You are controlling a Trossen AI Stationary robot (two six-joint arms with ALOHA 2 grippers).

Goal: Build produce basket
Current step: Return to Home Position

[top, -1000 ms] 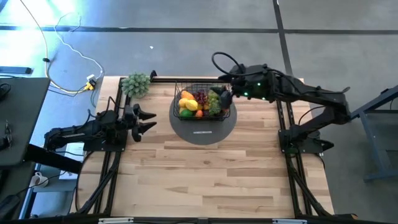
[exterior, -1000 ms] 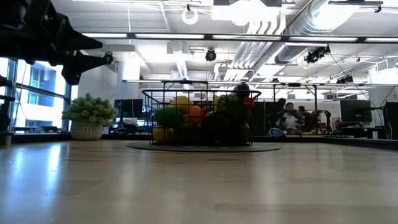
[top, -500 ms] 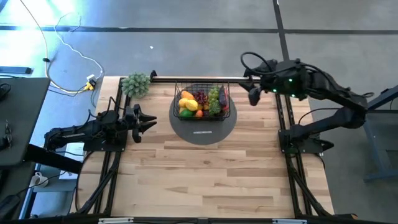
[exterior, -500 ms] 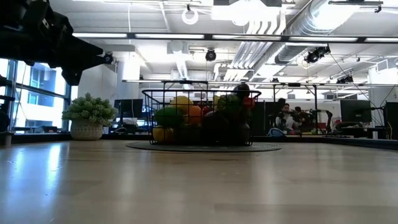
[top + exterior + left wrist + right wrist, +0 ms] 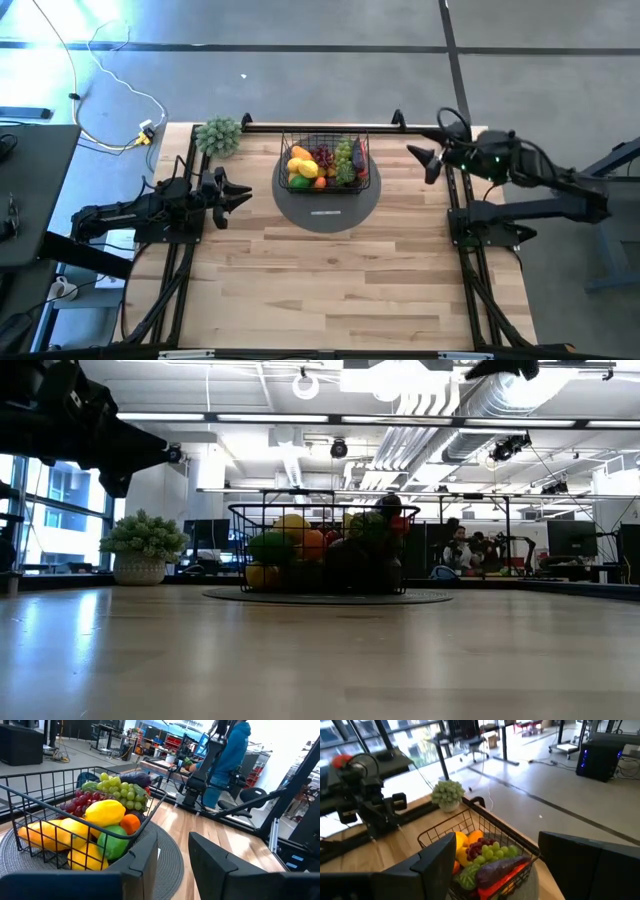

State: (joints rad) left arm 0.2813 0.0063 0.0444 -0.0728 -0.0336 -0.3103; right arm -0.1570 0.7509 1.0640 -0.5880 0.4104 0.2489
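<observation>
The black wire-mesh basket [image 5: 323,160] stands on a round dark disc [image 5: 327,205] at the table's far middle. It is full of produce [image 5: 320,165]: yellow lemons, orange mangoes, purple and green grapes, an eggplant and a red pepper [image 5: 490,855]. My right gripper [image 5: 420,163] hangs open near the table's far right edge, well clear of the basket, its fingers pointing left at it. My left gripper [image 5: 247,193] waits left of the disc, fingers level and pointing toward the basket [image 5: 30,800], with a narrow gap between them [image 5: 173,845].
A grey-green leafy bunch in a pot [image 5: 218,135] stands at the far left corner. A dark rail [image 5: 320,126] runs along the far edge behind the basket. Bare wood fills the near half of the table [image 5: 330,290]. People sit in the room beyond [image 5: 462,545].
My right gripper has drawn back from over the basket's right end toward the table's right edge. My left gripper's fingers have come closer together while the arm stayed in place. The basket and its produce have kept still.
</observation>
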